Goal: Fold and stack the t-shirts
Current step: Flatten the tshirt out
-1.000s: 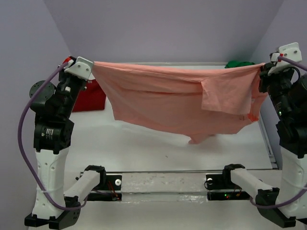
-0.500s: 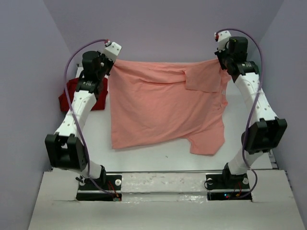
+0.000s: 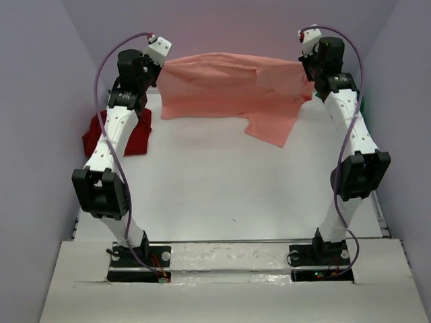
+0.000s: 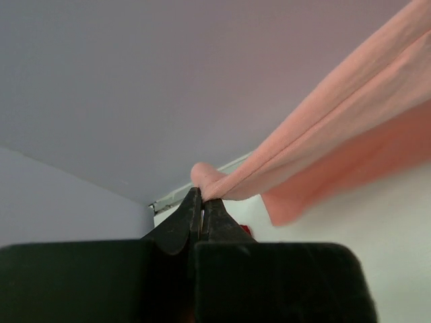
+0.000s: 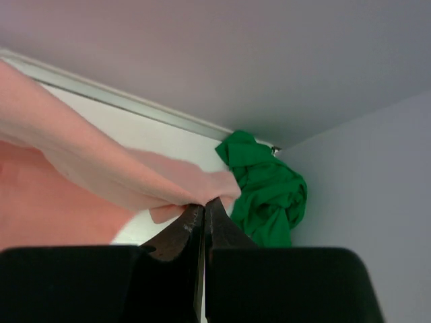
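**Colleague:** Where is the pink one now?

**Me:** The salmon-pink shirt (image 3: 229,84) is in the upper middle of the top view, stretched between my two arms near the back wall. The left gripper (image 3: 160,67) is clamped on one upper corner and the right gripper (image 3: 308,67) on the other. In both wrist views the black jaws press together with the cloth pinched between them.

**Colleague:** What has just changed?

**Me:** One second back, the shirt is high and close to the camera, like a curtain across the middle of the frame. Half a second back, it covers much of the table (image 3: 222,195). Now both arms reach to the far side, the cloth is drawn up to the top of the frame, and only one sleeve droops, right of centre.

**Colleague:** And what does this mean for the task?

**Me:** I judge it is the swing that spreads the shirt flat before folding, and I see no fold yet. The dark red shirt (image 3: 138,131) lies crumpled at the left edge, behind the left arm. The bright green shirt (image 5: 266,192) is a heap in the far right corner. Both are still to be folded. The lower hem trails loose, so I think it could land wrinkled.
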